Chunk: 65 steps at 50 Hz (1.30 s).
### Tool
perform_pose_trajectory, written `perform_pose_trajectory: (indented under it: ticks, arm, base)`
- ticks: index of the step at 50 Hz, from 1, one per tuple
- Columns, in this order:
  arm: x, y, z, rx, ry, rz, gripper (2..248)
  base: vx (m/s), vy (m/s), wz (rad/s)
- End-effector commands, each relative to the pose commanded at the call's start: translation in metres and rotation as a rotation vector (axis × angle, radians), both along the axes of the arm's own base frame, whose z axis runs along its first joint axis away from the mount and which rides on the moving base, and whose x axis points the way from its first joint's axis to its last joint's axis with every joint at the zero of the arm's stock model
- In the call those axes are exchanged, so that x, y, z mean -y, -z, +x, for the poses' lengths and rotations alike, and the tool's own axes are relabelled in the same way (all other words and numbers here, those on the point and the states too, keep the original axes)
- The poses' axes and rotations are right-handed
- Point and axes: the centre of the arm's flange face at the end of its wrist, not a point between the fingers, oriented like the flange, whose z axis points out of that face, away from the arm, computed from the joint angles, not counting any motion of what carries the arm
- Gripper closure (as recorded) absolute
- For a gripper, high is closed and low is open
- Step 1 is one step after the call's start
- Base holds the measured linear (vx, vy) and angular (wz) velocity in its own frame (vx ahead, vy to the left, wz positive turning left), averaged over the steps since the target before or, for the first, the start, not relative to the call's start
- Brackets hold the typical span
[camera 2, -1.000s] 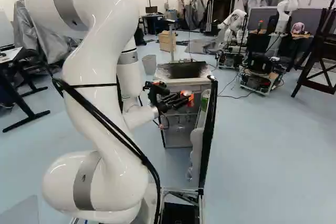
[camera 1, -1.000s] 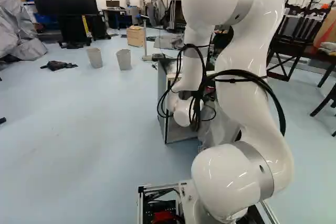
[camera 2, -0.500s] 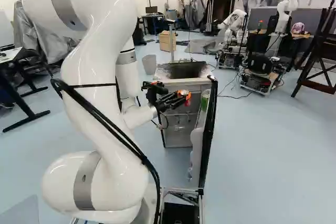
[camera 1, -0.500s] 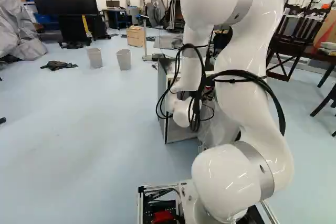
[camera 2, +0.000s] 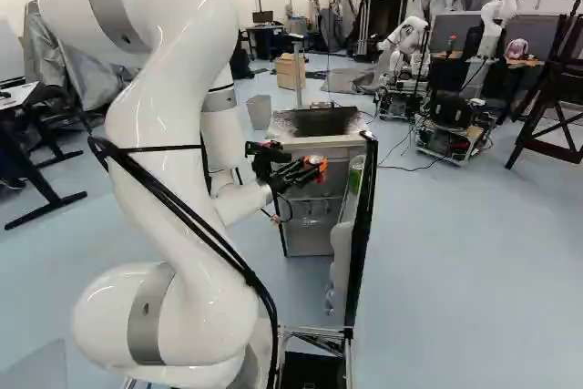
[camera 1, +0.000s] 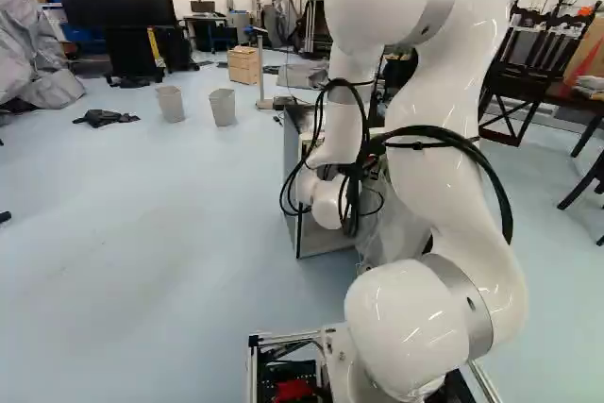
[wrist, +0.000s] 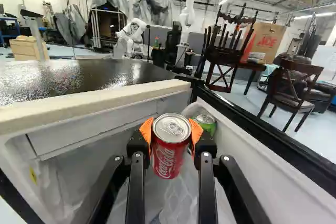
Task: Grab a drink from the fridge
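Clearly, the wrist view reveals what the arm point(camera 1: 448, 129) largely screens in the left base view — the hand point(camera 2: 314, 167) gripping a smooth red can point(wrist: 169, 150) between ridged orange pads point(wrist: 197, 132), by the open fridge point(wrist: 89, 102). A round green can point(wrist: 206, 123) sits in its pale plastic door point(wrist: 252, 145); its dark top point(wrist: 84, 74) looks glossy, speckled.

The gripper point(camera 2: 317, 168) holds a red can point(wrist: 168, 153) between its two orange pads point(wrist: 146, 131), the silver lid showing. Just beyond, a green can point(wrist: 206, 123) sits against the inner side of the open door point(wrist: 252, 148) of the fridge point(wrist: 94, 105); farther off are another robot point(wrist: 188, 14), a cardboard box point(wrist: 266, 41) and a wooden chair point(wrist: 289, 98) with arms
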Motion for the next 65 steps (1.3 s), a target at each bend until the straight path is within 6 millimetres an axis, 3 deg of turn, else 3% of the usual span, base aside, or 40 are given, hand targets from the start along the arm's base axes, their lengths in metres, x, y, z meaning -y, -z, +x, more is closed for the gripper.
perform_pose_trajectory:
  ticks: [32,65]
  arm:
    - [-0.010,0.004,0.006,-0.037,-0.127,0.036,156]
    - [-0.024,-0.012,0.007,-0.123,-0.290,0.133,156]
  base:
    - [0.000,0.000,0.000]
    - [0.000,0.000,0.000]
